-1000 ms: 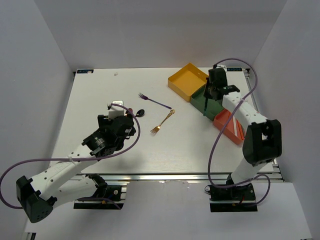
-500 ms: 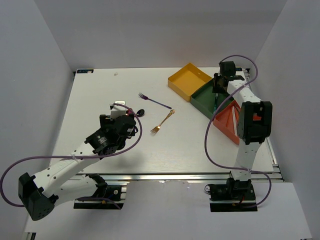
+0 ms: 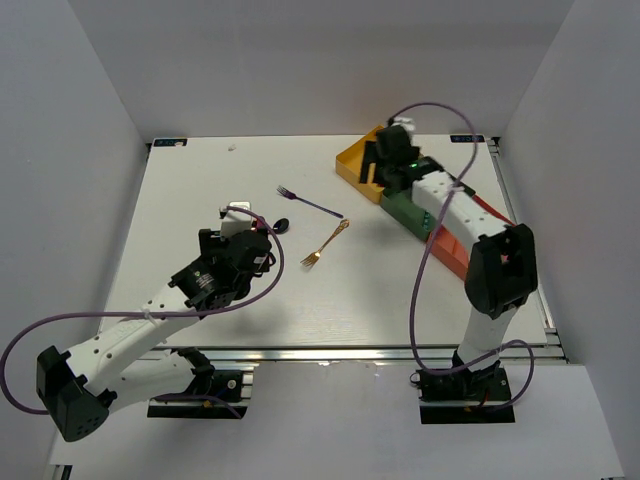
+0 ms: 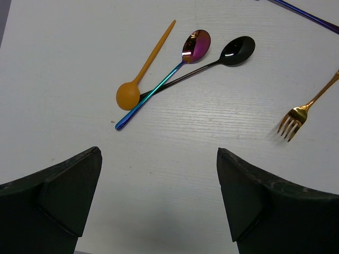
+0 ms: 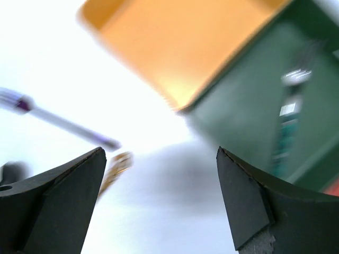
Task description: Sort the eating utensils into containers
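Top external view: yellow tray (image 3: 352,163), green tray (image 3: 405,210) and red-orange tray (image 3: 450,250) line the worktop's (image 3: 200,200) right edge. Left gripper (image 4: 159,153) and right gripper (image 5: 159,153) gape wide, empty. Purple fork (image 3: 310,202), gold fork (image 3: 326,243) and spoons (image 4: 175,69) lie mid-worktop. Blurred shapes inside the green tray may be utensils.

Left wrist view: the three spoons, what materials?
Orange spoon: matte, no glare, likely plastic. Rainbow spoon: mirror-bright pink-to-blue sheen, probably coated steel. Black spoon: glossy with a sharp highlight on the bowl, probably coated metal, though plastic is possible.
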You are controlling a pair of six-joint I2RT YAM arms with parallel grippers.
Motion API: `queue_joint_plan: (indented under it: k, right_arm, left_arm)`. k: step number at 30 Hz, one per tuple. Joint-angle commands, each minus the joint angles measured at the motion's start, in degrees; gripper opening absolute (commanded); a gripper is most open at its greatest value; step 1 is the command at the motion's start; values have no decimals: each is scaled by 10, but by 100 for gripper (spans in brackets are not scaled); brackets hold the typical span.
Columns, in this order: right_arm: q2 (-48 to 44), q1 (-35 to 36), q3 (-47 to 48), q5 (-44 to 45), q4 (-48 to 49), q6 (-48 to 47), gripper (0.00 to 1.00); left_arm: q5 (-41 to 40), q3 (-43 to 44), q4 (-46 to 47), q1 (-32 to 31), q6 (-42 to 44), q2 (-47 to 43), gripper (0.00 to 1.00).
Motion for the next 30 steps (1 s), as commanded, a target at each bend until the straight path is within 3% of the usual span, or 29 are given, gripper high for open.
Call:
queue_joint_plan:
  k: [1,8,15,18,24,30]
  right_arm:
    - [24,103,-7,122,-45,124,89]
    - [150,210,86,203,-140,330,89]
    - [216,259,126,201,-172,395,84]
    - [224,260,106,174,-162,403,75]
    - [227,262,55,145,-118,419,43]
    - [230,261,29,128,-110,421,34]
  left_arm:
    - [-14,1,6,5,-2,-14,98]
    - [-13,0,4,5,-5,-21,98]
    - [-2,-1,7,5,-2,-38,98]
    - [1,-1,9,5,-1,-45,98]
    - [4,-2,10,5,0,-54,98]
    - [8,-4,11,6,1,-55,98]
